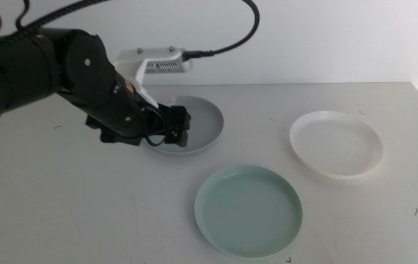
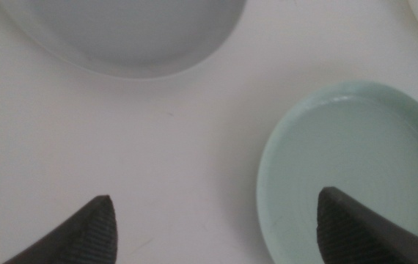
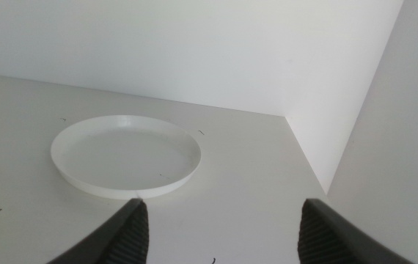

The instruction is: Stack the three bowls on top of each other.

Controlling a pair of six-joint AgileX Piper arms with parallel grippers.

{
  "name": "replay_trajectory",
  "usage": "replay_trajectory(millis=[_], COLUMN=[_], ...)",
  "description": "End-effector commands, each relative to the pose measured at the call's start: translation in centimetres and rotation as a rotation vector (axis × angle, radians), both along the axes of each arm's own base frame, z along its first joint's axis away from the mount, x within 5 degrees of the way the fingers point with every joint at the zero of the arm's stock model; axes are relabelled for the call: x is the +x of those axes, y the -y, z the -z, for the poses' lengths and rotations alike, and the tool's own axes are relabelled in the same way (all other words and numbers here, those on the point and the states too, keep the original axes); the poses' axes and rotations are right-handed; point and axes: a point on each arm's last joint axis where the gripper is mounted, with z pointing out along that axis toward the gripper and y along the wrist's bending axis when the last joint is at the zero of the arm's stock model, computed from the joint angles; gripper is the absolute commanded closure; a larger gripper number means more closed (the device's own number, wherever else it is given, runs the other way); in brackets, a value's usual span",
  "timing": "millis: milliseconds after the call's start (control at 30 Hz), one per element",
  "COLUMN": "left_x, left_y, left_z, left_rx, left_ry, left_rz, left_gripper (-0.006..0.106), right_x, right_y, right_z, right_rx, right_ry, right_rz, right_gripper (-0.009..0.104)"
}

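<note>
Three bowls sit apart on your white table point(image 1: 62, 213), none stacked: one grey bowl point(image 1: 202, 121) toward the back, one white bowl point(image 1: 336, 143) to the right, one mint bowl point(image 1: 248, 210) nearest the front, between and below the other two. Two arms serve the scene, but you see only one in the middle view. Your left gripper point(image 1: 178, 126) reaches in from the left and hovers over the table in front of the grey bowl; its wrist camera shows two dark jaws spread wide with nothing between them, looking down on bare table with the grey bowl's rim beyond and the mint bowl under one jaw tip. Your right gripper point(image 3: 216, 227) stays out of the middle view; its wrist view shows its two jaws also wide apart and empty, low over the table, facing the white bowl, with slivers of the grey and mint bowls at the edge and two white walls meeting behind.
</note>
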Motion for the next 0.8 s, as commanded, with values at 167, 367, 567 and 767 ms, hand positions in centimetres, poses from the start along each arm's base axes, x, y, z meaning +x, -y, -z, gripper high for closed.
replay_trajectory(millis=[167, 367, 567, 767], left_x=[-0.5, 0.7, 3.7, 7.9], left_y=[-2.7, -3.9, -5.0, -5.9], left_z=[-8.9, -12.8, -14.0, -12.7], left_rx=[0.092, 0.152, 0.145, 0.137], left_ry=[0.236, 0.308, 0.288, 0.264], left_rz=[-0.148, -0.198, -0.203, -0.198], left_gripper=[-0.003, -0.003, -0.003, -0.003], right_x=[-0.2, -0.2, -0.2, -0.2], right_y=[0.0, 0.0, 0.0, 0.0], right_z=[-1.1, -1.1, -1.1, -1.1], right_rx=[-0.026, -0.026, -0.026, -0.026], right_ry=[0.109, 0.109, 0.109, 0.109], right_rz=[-0.002, -0.002, -0.002, -0.002], right_gripper=[0.043, 0.043, 0.043, 0.043])
